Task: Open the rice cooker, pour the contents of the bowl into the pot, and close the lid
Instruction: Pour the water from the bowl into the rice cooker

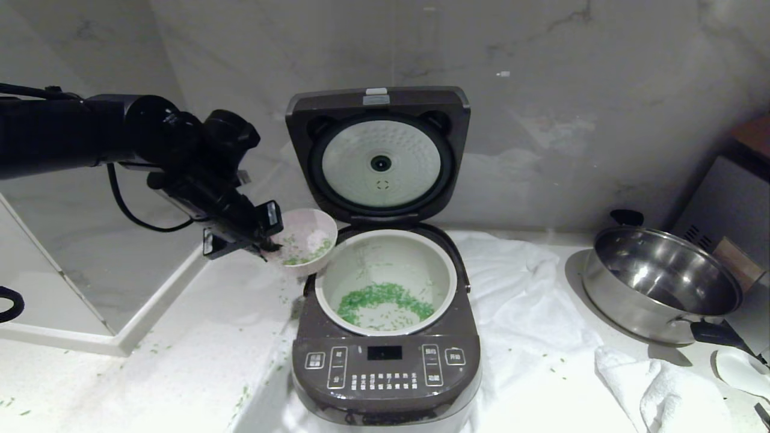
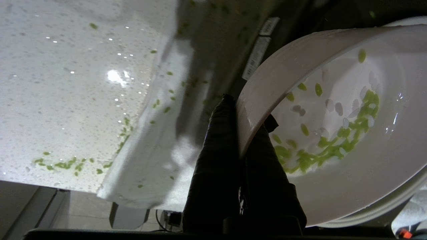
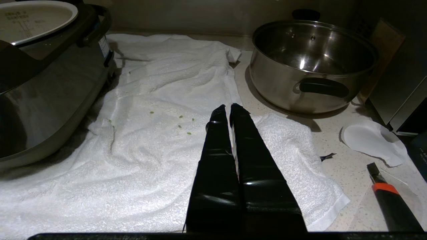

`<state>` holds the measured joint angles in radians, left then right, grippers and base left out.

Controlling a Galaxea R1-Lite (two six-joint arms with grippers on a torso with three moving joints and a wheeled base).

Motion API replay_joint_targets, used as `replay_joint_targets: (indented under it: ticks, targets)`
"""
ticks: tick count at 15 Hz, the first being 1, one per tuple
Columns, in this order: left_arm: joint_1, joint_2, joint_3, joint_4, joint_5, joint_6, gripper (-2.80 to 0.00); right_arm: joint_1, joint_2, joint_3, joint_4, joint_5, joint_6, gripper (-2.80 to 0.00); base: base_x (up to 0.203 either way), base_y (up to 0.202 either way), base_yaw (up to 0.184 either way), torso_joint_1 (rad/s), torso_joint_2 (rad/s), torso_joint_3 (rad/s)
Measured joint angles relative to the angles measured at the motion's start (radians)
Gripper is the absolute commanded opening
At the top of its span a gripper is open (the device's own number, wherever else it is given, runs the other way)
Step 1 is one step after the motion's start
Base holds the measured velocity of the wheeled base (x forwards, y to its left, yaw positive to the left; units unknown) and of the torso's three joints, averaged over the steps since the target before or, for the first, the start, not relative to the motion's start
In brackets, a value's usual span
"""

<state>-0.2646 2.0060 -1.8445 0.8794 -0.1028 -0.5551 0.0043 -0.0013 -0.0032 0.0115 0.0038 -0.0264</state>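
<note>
The rice cooker [image 1: 385, 361] stands in the middle with its lid [image 1: 379, 156] raised upright, showing the silvery inner plate. Green bits of the contents [image 1: 385, 300] lie in the white pot [image 1: 442, 270]. Just left of the pot's rim, the pale pink bowl [image 1: 307, 240] hangs tilted toward it. My left gripper [image 1: 264, 243] is shut on the bowl's rim [image 2: 253, 110], one finger outside the wall and one inside. Some green bits [image 2: 333, 146] still cling inside the bowl. My right gripper [image 3: 230, 111] is shut and empty, well above the towel to the right of the cooker [image 3: 50, 86].
A steel pan [image 1: 662, 288] with black handles sits at the right, with a white towel [image 1: 523, 313] between it and the cooker. Stray green bits [image 1: 150, 349] dot the counter on the left, beside a raised ledge [image 1: 150, 319]. A black-and-orange-handled tool [image 3: 387, 193] lies at the far right.
</note>
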Motion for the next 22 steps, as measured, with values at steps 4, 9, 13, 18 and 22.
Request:
replay_joint_targets:
  ticks: [4,9,13,18,22]
  targets:
    - [-0.089,0.009,-0.006,-0.007,-0.003,-0.018,-2.8,0.0,0.0,0.0,0.0,0.0,-0.001,-2.8,0.0,0.0,0.0,0.0,0.0,0.0]
    - [-0.181,0.031,-0.003,-0.073,0.0,-0.077,-2.8,0.0,0.0,0.0,0.0,0.001,-0.001,-2.8,0.0,0.0,0.0,0.0,0.0,0.0]
    - [-0.222,0.048,0.053,-0.253,0.068,-0.108,-2.8,0.0,0.0,0.0,0.0,0.0,-0.001,-2.8,0.0,0.0,0.0,0.0,0.0,0.0]
    - [-0.285,0.075,0.165,-0.466,0.248,-0.116,-2.8,0.0,0.0,0.0,0.0,0.0,-0.001,-2.8,0.0,0.0,0.0,0.0,0.0,0.0]
    - [-0.304,0.048,0.374,-0.772,0.263,-0.119,-2.8,0.0,0.0,0.0,0.0,0.0,0.0,-2.8,0.0,0.0,0.0,0.0,0.0,0.0]
